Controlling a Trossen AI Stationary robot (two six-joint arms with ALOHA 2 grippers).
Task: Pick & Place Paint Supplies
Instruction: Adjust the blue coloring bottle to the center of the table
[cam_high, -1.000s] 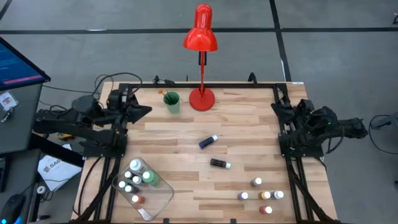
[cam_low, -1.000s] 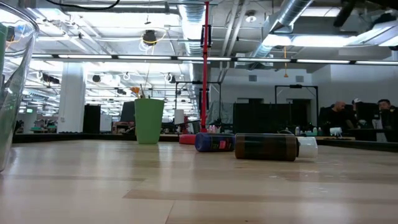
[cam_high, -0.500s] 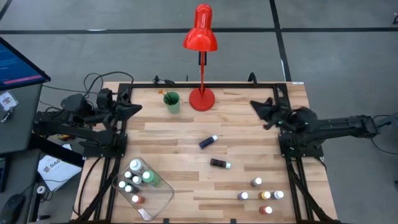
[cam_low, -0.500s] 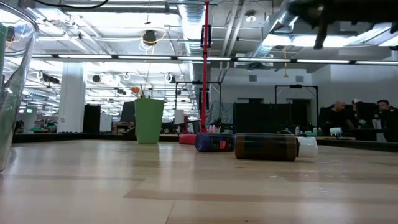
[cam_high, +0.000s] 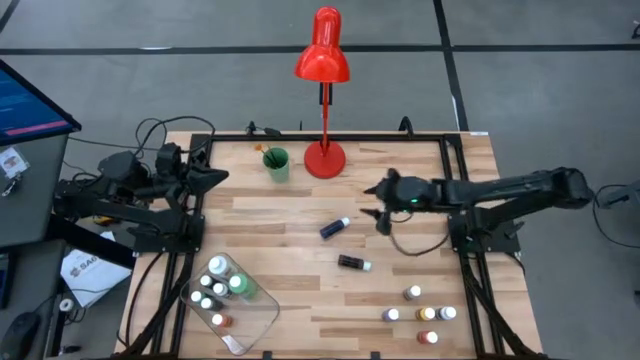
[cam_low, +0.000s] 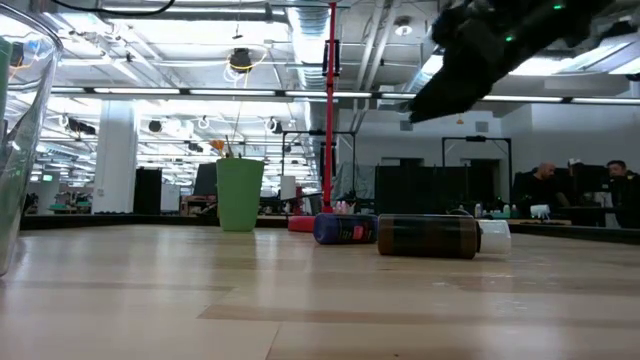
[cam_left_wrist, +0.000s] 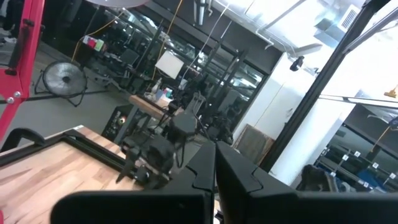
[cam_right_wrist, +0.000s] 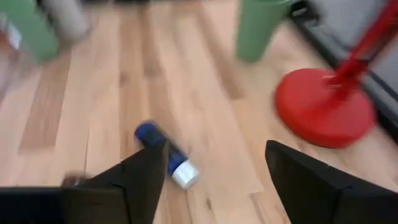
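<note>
A blue paint bottle (cam_high: 334, 228) with a white cap lies on its side at the table's middle. A dark bottle (cam_high: 353, 263) lies nearer the front. Both also show in the low view, the blue bottle (cam_low: 345, 229) behind the dark one (cam_low: 430, 236). My right gripper (cam_high: 376, 207) hangs open above the table, just right of the blue bottle (cam_right_wrist: 163, 152) and tipped down toward it, touching nothing. Several small bottles (cam_high: 420, 310) stand at the front right. My left gripper (cam_high: 215, 176) waits shut at the left edge, its fingers (cam_left_wrist: 214, 174) together.
A clear tray (cam_high: 250, 318) at the front left holds several bottles, among them a larger green one (cam_high: 238, 285). A green cup (cam_high: 276, 164) with brushes and a red lamp's base (cam_high: 323, 158) stand at the far edge. Bare wood lies between the lying bottles and the tray.
My right arm has swung out from the table's right edge toward the middle, sinking and tipping its gripper down toward the blue bottle, and the gripper has opened. My left gripper drew back a little toward the left edge, then kept still.
</note>
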